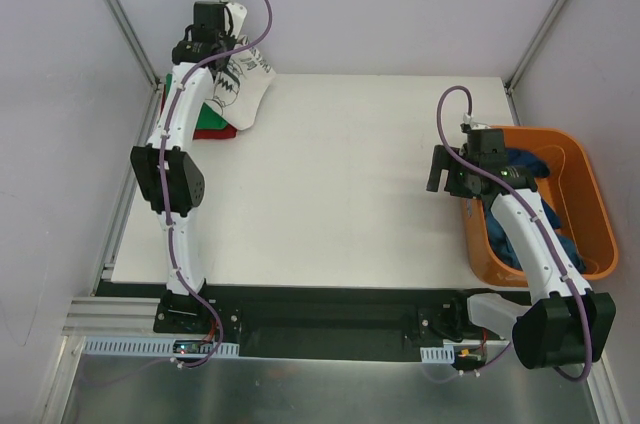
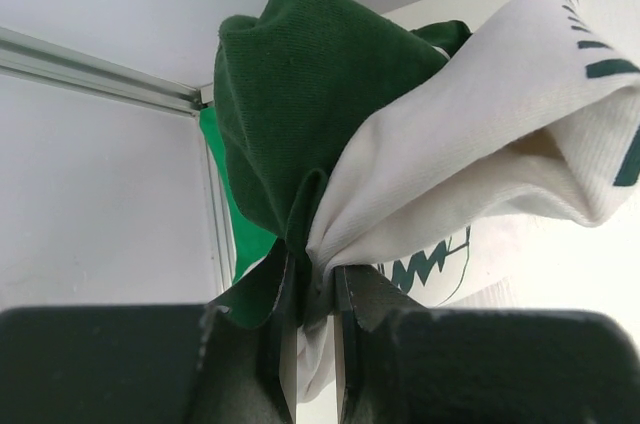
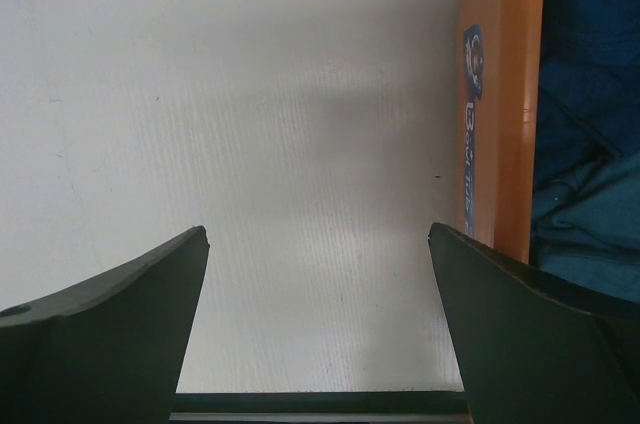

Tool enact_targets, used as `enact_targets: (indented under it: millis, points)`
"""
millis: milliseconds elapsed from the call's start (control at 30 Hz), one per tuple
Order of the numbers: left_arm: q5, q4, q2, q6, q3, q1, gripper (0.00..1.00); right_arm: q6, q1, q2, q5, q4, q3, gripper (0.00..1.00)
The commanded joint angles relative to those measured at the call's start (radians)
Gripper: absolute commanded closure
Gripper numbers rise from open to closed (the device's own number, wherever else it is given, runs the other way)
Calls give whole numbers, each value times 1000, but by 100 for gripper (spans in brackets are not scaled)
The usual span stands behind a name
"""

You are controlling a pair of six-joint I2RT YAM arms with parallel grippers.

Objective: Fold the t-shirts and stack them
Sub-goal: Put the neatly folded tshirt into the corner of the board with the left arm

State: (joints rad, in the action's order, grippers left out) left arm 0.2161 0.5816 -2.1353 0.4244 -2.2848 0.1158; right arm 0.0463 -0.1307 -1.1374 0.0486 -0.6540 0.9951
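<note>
My left gripper is shut on the white t-shirt with dark green sleeves and black print, held at the table's far left corner. In the left wrist view the jaws pinch a bunch of white cloth and dark green sleeve. Under it lie a bright green t-shirt and a red t-shirt, stacked. My right gripper is open and empty above the table, just left of the orange tub. A blue t-shirt lies in the tub, also in the right wrist view.
The orange tub's wall stands close to my right finger. The white table has side walls and metal posts at both far corners. The bright green cloth shows below the held shirt.
</note>
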Motion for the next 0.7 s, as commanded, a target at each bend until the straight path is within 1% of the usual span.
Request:
enact_targets:
  millis: [0, 267, 400, 533, 667]
  points:
    - [12, -40, 91, -26, -54, -16, 100, 12, 5, 7, 23, 10, 30, 3]
    - [16, -39, 115, -39, -67, -39, 100, 9, 5, -2, 14, 16, 28, 3]
    - [-14, -31, 137, -44, -51, -42, 100, 9, 5, -12, 10, 16, 33, 3]
    - [17, -29, 141, -45, -53, -45, 100, 9, 5, -19, 5, 17, 33, 3]
    - [-6, -29, 140, -44, -53, -56, 100, 9, 6, -27, 0, 21, 33, 3]
